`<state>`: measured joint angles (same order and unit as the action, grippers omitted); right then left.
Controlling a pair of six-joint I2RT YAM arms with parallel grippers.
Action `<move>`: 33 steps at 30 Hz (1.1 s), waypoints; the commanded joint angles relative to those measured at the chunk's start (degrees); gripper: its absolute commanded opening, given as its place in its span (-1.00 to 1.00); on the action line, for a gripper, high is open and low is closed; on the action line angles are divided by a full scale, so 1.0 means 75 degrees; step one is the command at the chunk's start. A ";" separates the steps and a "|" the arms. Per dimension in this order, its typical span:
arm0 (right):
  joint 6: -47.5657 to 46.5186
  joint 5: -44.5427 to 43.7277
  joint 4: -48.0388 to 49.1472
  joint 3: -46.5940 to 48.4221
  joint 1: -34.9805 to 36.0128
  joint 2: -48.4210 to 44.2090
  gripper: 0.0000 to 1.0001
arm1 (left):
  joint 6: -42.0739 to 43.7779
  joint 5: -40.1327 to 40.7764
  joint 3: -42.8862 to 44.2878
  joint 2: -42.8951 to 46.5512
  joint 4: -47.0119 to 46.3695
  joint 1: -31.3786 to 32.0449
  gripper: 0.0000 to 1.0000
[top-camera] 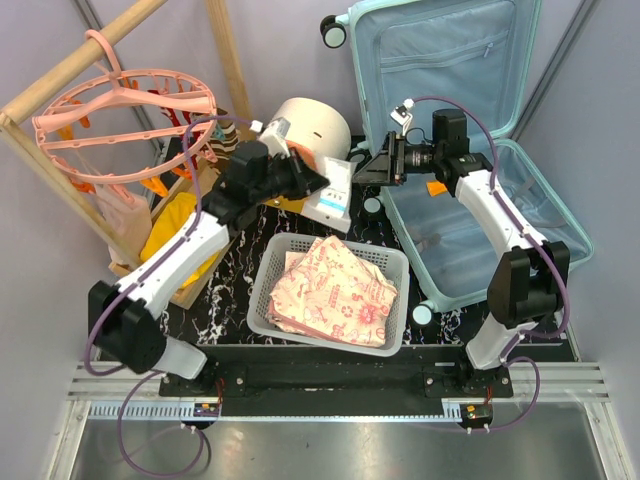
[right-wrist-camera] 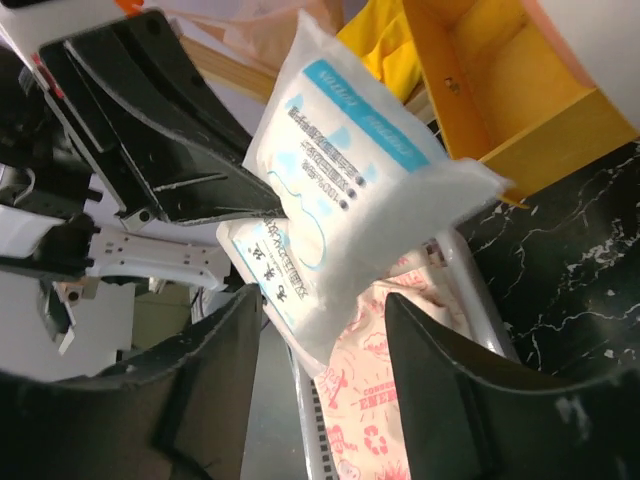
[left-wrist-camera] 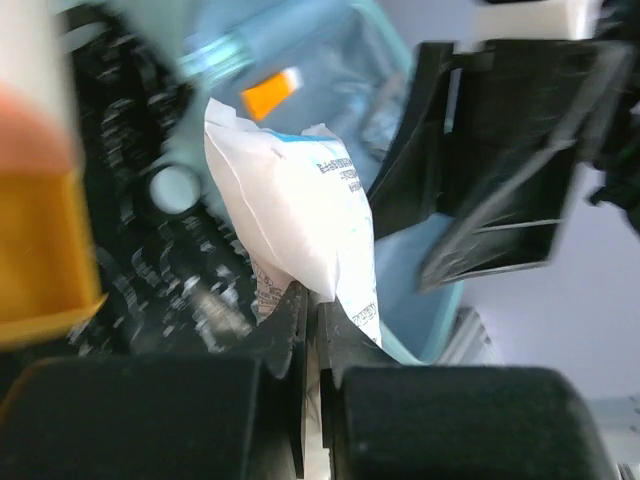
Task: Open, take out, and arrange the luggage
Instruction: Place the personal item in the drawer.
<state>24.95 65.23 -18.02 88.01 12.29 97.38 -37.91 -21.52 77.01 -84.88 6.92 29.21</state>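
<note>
Black marbled worktop [top-camera: 240, 262] carries a white basket [top-camera: 258, 290]. Right of the basket, the luggage [top-camera: 450, 60] lies open with its lid raised. Behind the basket, the left pincer [left-wrist-camera: 312, 318] is clenched on a white packet [left-wrist-camera: 300, 200]. The right pincer [right-wrist-camera: 322, 310] stands released, its fingers apart either side of the packet's other end.

The white soft plastic packet [right-wrist-camera: 350, 170] is carrying a light blue band with white lettering. Beside the band, several lines of small dark print are running at an angle, too small to read. In the left wrist view this packet is showing two lines of dark print along its edge, blurred past reading. The pink-and-cream patterned bag [right-wrist-camera: 365, 430], lying in the white perforated plastic basket [top-camera: 262, 290], is showing a red recycling-arrows sign and cut-off red capitals that are not forming readable words.
</note>
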 commanded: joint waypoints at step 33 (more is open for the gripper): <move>-0.0162 -0.1280 0.0129 -0.0027 -0.0022 -0.0399 0.30 | -0.5222 0.5880 -0.0190 -0.0015 0.1867 -0.0766 -1.00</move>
<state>24.93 56.38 -18.33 88.18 12.32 97.19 -71.79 20.14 75.00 -85.60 20.91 23.62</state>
